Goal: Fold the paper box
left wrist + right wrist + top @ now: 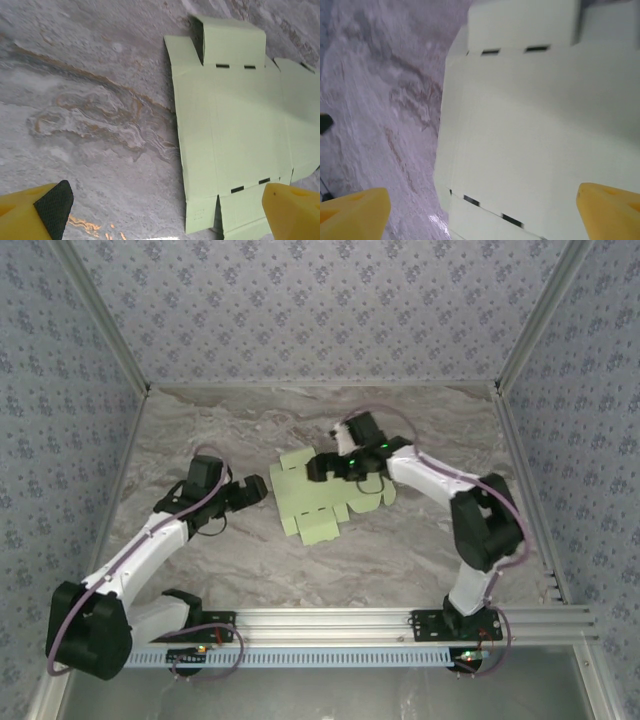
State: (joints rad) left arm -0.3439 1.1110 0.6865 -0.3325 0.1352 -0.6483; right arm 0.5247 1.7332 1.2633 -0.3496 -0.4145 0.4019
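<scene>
Left gripper (256, 490): jaws wide apart, empty, just beside the sheet's left edge.
Grey marbled tabletop (190, 440): bare to the left and near side.
Paper box (318, 505): pale green flat die-cut card sheet, mid-table; long axis left-to-right, slightly tilted.
Left wrist view: far flap (232, 40) partly raised.
Right gripper (328, 468): jaws wide apart, empty, over the sheet's far part.

Soft even light, faint shadows; right wrist view shows the paper box (530, 125) blurred and washed out.
</scene>
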